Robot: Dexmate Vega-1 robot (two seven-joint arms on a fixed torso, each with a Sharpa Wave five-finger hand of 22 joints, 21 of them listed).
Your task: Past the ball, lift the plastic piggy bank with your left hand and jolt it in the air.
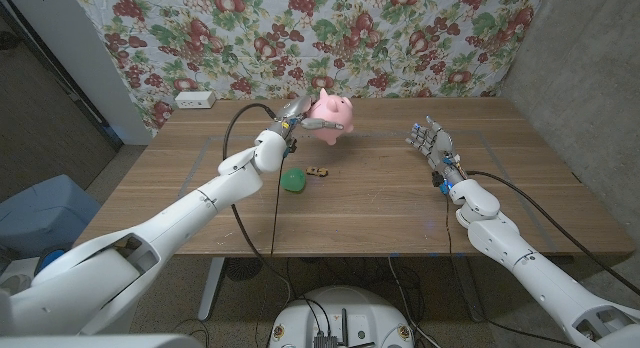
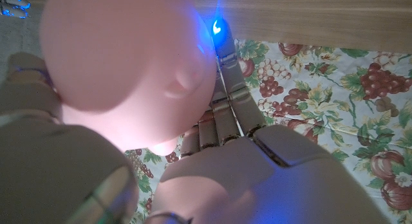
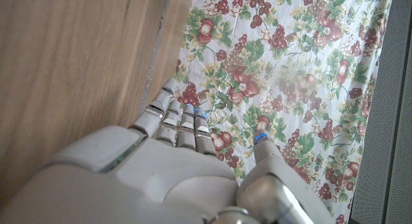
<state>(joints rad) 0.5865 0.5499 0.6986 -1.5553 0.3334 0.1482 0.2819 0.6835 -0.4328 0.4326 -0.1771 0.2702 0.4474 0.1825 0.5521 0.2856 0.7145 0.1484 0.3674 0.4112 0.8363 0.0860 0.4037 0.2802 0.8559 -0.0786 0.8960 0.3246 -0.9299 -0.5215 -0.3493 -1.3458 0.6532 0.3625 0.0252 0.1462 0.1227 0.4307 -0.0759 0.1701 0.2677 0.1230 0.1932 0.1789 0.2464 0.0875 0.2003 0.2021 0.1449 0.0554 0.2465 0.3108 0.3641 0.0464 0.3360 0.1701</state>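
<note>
Above the table point(image 1: 380, 203), left robot hand point(image 1: 293, 118) grips the piggy bank point(image 1: 331, 115) aloft, its long axis level, snout toward the robot's right.

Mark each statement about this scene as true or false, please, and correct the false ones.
1. The left hand holds the pink piggy bank above the table. True.
2. The green ball lies on the table, nearer the robot than the piggy bank. True.
3. The right hand grips the green ball. False: it holds nothing, its fingers apart, far from the ball.
4. The piggy bank rests on the table. False: it is lifted in the air.
5. A floral cloth hangs behind the table. True.
</note>
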